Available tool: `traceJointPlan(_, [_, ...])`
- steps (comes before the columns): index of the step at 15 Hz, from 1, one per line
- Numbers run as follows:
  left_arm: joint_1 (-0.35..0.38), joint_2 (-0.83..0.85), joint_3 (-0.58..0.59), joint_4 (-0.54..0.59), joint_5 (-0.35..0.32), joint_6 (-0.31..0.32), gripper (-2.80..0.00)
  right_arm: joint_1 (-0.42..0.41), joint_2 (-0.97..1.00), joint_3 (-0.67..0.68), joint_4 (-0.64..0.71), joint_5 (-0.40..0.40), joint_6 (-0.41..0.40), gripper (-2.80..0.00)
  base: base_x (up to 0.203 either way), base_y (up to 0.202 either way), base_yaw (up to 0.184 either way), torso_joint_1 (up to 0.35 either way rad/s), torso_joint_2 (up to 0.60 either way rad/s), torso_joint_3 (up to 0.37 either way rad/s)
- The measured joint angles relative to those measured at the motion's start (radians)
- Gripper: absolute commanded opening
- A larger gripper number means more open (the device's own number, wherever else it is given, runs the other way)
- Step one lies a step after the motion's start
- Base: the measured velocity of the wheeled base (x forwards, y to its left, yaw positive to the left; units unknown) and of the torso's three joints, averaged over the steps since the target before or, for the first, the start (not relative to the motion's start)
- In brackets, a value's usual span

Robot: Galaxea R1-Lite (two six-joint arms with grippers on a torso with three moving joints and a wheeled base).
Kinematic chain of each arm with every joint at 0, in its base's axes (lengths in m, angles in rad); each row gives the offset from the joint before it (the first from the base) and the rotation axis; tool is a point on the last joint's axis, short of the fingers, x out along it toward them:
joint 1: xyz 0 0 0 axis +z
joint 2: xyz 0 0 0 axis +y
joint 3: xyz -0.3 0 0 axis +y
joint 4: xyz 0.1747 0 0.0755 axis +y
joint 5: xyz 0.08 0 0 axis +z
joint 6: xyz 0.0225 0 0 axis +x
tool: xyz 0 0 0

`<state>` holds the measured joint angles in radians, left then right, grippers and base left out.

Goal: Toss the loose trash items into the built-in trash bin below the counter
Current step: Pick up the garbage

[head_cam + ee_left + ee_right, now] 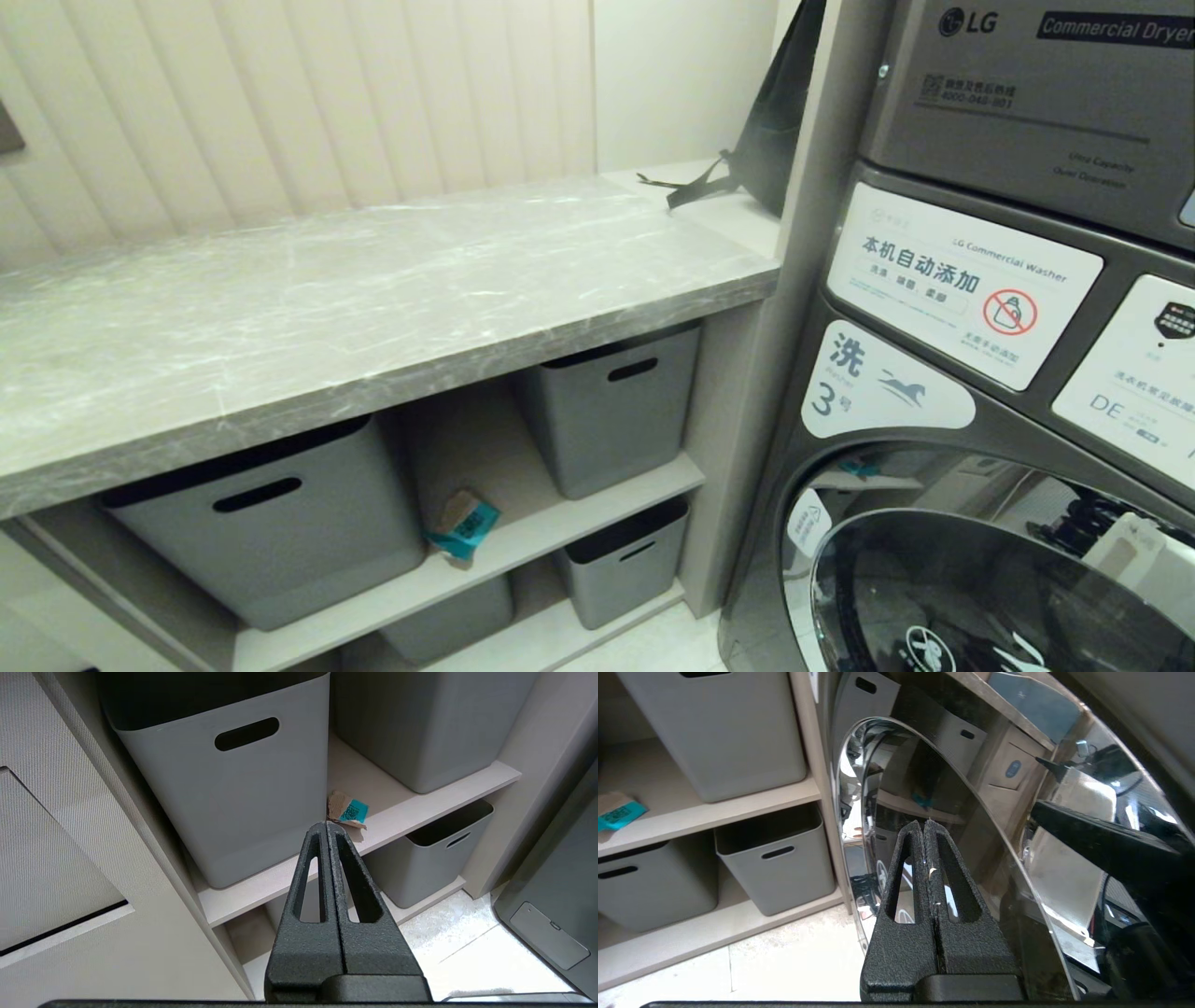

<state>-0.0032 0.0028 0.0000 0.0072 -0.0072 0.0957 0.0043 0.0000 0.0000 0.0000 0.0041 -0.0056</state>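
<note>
A small teal paper scrap [464, 525] with a torn brown edge lies on the upper shelf under the grey stone counter [373, 280], between two grey tubs. In the left wrist view the scrap [352, 811] sits just beyond my left gripper [326, 825], which is shut and empty and hangs in front of the shelves. Beside it is a beige cabinet front with a rectangular flap [46, 858], the built-in trash bin. My right gripper [923, 823] is shut and empty, facing the washer's glass door [971, 835]. Neither arm shows in the head view.
Grey tubs [271, 513] [611, 401] [625, 560] with slot handles fill the shelves. A black strapped bag [775, 121] leans at the counter's far right end. A stacked washer and dryer [980, 280] stands close on the right. Pale floor tiles [467, 952] lie below.
</note>
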Motion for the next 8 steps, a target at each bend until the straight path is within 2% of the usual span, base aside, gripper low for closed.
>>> traceJointPlan(3, [0.0,0.069,0.001,-0.01,0.0,0.002,-2.8,0.0,0.0,0.0,0.0,0.0,0.0,-2.8,0.0,0.0,0.0,0.0,0.0,0.0])
traceJointPlan(4, [-0.004,0.123,0.001,-0.044,0.001,0.002,-2.8,0.0,0.0,0.0,0.0,0.0,0.0,-2.8,0.0,0.0,0.0,0.0,0.0,0.0])
traceJointPlan(8, [-0.04,0.509,0.0,-0.279,-0.018,-0.019,-2.8,0.0,0.0,0.0,0.0,0.0,0.0,-2.8,0.0,0.0,0.0,0.0,0.0,0.0])
